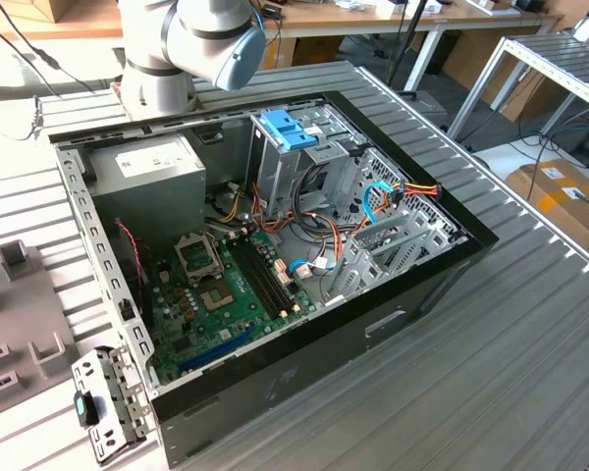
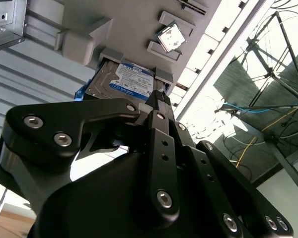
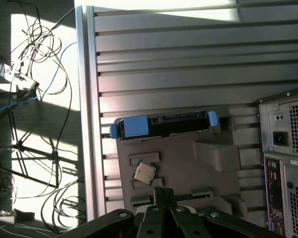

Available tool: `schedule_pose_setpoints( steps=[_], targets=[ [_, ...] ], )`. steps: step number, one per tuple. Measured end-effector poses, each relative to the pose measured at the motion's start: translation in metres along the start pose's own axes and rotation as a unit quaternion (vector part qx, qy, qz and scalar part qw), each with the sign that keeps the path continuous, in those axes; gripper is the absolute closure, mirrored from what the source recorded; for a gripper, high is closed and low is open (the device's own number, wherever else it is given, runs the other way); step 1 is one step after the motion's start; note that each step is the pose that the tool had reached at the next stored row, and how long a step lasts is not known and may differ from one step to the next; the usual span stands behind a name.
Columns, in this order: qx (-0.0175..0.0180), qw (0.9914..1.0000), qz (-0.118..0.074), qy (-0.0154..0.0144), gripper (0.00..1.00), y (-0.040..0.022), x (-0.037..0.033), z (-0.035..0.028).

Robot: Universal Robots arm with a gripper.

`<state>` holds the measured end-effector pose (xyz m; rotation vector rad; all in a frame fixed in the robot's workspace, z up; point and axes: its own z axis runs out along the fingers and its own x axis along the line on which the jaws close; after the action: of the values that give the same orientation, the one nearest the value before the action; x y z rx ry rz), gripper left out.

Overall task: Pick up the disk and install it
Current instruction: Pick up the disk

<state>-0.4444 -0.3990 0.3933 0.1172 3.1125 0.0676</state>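
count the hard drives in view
1: the disk lies in the grey holder on the slatted table, beside the computer case. Others may be hidden in its drive cage.

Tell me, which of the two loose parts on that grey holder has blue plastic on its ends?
The disk, the long flat drive: blue plastic caps both its ends. The small square chip beside it is plain silver.

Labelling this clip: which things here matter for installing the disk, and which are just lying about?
Job: disk in its grey holder; hand; open computer case; drive cage.
Lying about: processor chip; small metal bracket; floor cables.
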Motion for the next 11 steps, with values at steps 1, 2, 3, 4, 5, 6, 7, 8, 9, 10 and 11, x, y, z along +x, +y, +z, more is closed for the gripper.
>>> schedule_pose_setpoints(
  steps=[1,2,3,4,5,6,7,8,9,10,11],
  targets=[
    [0.0000,1.00000,-0.001,0.0000,0.89,0.0000,0.0000,0.0000],
    [0.0000,1.00000,-0.002,0.0001,0.89,0.0000,0.0000,0.0000],
    [-0.0001,0.99999,-0.004,0.0001,0.89,0.0000,0.0000,0.0000],
    [-0.0002,0.99998,-0.006,0.0002,0.89,0.0000,0.0000,0.0000],
    [-0.0002,0.99997,-0.008,0.0003,0.89,0.0000,0.0000,0.0000],
    [-0.0003,0.99994,-0.011,0.0005,0.89,0.0000,0.0000,0.0000],
    [-0.0003,0.99990,-0.014,0.0006,0.89,0.0000,0.0000,0.0000],
    [-0.0005,0.99980,-0.020,0.0009,0.89,0.0000,0.0000,0.0000],
    [-0.0006,0.99973,-0.023,0.0011,0.89,0.0000,0.0000,0.0000],
    [-0.0006,0.99967,-0.026,0.0011,0.89,0.0000,0.0000,0.0000],
    [-0.0007,0.99962,-0.028,0.0012,0.89,0.0000,0.0000,0.0000]
  ],
)
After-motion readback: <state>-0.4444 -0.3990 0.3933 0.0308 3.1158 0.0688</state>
